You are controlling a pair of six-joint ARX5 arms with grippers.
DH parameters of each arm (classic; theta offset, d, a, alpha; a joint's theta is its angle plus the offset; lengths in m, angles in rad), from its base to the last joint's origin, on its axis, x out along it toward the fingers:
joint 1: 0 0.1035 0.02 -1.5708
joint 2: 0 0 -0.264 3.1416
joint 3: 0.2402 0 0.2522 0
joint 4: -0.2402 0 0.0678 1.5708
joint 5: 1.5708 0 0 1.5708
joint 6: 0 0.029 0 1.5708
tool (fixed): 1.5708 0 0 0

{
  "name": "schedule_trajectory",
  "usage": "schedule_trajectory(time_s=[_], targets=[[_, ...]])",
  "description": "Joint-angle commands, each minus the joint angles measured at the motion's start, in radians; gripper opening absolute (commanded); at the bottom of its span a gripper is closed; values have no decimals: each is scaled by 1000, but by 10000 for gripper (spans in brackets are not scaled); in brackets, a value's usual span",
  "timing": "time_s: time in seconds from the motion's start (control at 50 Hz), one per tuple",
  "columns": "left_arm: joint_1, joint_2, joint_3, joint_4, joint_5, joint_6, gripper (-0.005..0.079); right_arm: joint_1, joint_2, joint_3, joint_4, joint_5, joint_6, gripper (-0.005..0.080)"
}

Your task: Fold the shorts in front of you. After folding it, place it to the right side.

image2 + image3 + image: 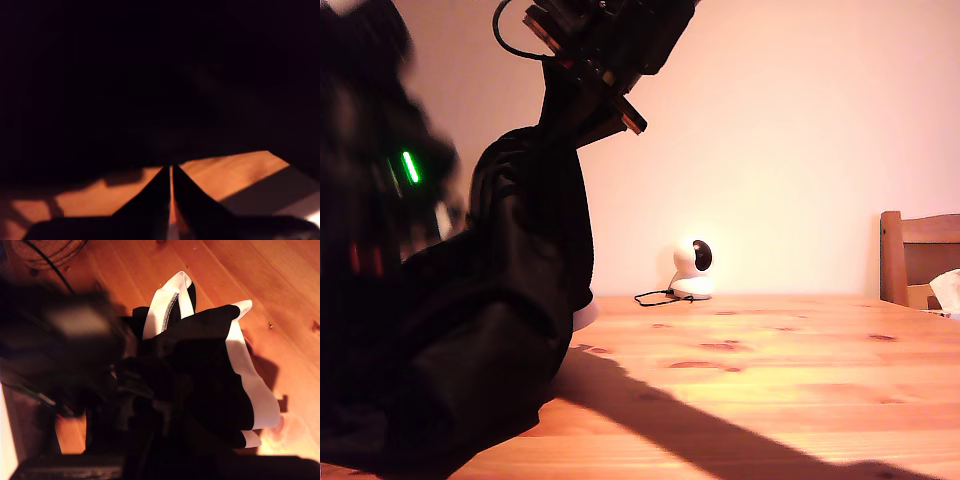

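While an arm with a green light (411, 166) blurs at the exterior view's left, the shorts (490, 330) hang bunched from my second hand (610, 100), clamped on them above the worktop (770, 380). My first hand (171, 200): jaws nearly closed. Camera (696, 268) behind.

Home rm: pine table (770, 370), wooden chair (918, 255), plain wall (790, 130).
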Motion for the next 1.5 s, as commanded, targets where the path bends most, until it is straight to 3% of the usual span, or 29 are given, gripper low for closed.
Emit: schedule_trajectory(time_s=[0.0,0.1,0.24,0.46,0.64,0.84,1.14,1.26,1.48], targets=[[8,-55,21,-8,0,-23,-8,-2,-18,5,8,-15,-3,-11],[19,-122,24,14,-33,-24,-9,-2,-18,5,12,-30,-3,-11],[50,-145,23,143,-154,-25,-15,-1,-18,5,15,-35,-3,-11],[145,-74,21,393,-154,-15,-19,3,-18,5,8,-35,-2,-11],[263,25,21,513,-58,-14,-19,10,-18,5,26,-35,-2,-11],[330,120,21,590,43,-12,-19,23,-17,5,50,-35,-2,-11],[349,240,21,709,100,-5,-19,36,-14,5,65,-56,1,-11],[352,277,21,705,125,-5,-19,35,-14,5,50,-59,1,-11],[333,313,18,663,254,-17,-19,35,-14,5,20,-60,-3,-11]])
